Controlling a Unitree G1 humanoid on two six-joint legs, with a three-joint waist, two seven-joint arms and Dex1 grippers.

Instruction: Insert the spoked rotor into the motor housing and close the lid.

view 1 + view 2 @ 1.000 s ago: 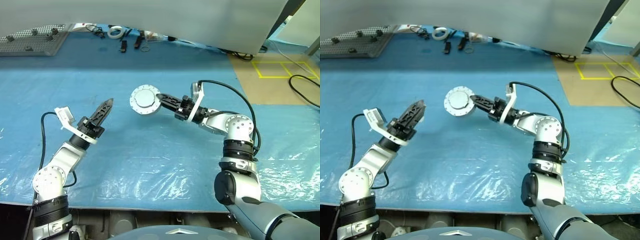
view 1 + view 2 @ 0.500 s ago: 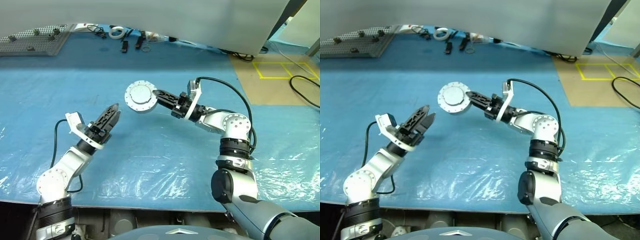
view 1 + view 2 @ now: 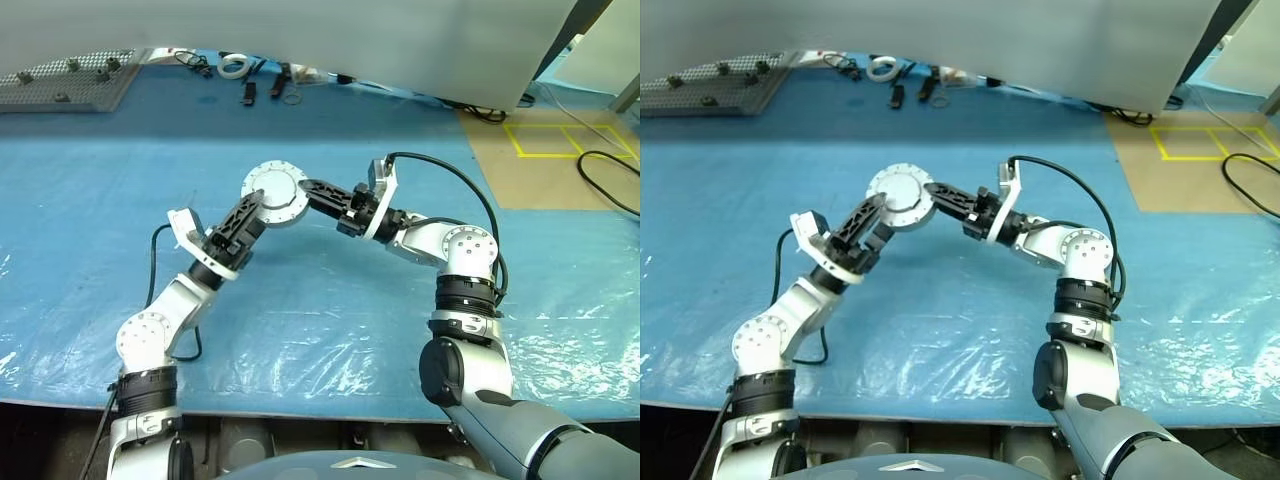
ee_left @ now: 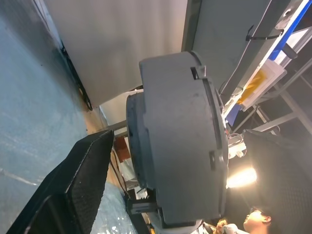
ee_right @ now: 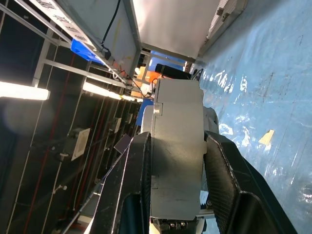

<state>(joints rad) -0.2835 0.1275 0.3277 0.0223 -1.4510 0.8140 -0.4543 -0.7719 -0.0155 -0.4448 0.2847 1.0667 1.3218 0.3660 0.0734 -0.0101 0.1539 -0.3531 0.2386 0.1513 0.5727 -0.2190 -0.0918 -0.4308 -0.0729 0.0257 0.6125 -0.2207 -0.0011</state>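
— Where's the motor housing (image 3: 274,192) right now?

— Up off the desk (image 3: 90,190), in mid-air between my two arms. I see it as a round silver-grey body with a smooth face turned up toward the head camera. The right gripper (image 3: 314,190) has it: its two black fingers (image 5: 222,165) are clamped on the housing from opposite faces, one on each side of the body, gripping it at the edge nearest that arm.

— And the left side?

— The left gripper (image 3: 873,218) sits right at the housing's opposite edge, low and to the left of it. Its fingers stand apart. In the left wrist view one black finger (image 4: 85,180) lies just beside the housing's flat face; whether it actually touches I can't tell.

— Anything under it?

— Just blue plastic sheeting over the desk. A roll of tape (image 3: 231,65) and small bits lie well apart at the far edge.
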